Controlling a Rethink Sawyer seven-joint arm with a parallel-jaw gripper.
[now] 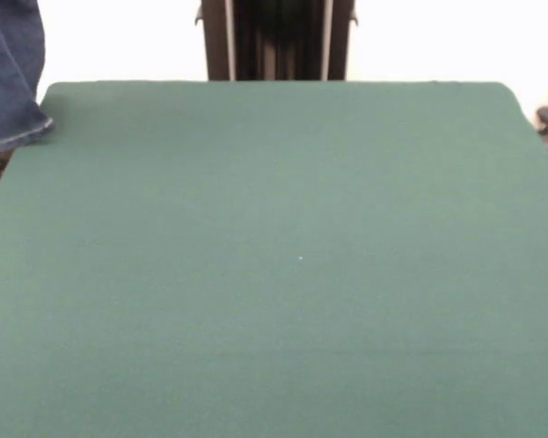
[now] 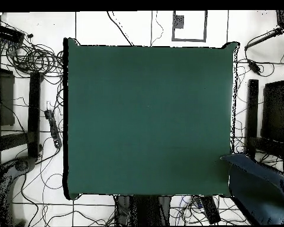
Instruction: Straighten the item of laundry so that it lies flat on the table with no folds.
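Note:
The dark green table [image 1: 274, 274] fills the front view and shows as a large rectangle in the overhead view [image 2: 149, 118]. The item of laundry is partly in view in both views. The gripper and the arm do not show in either view. Only the robot's pedestal [image 1: 276, 41] stands at the table's far side, and its base [image 2: 145, 210] shows at the bottom of the overhead view.
The item of laundry in blue denim [image 1: 9, 78] hangs at the table's far left corner in the front view. The same item shows as a blue shape [image 2: 260, 186] at the table's bottom right corner in the overhead view. Cables [image 2: 35, 59] and stands lie on the floor around the table.

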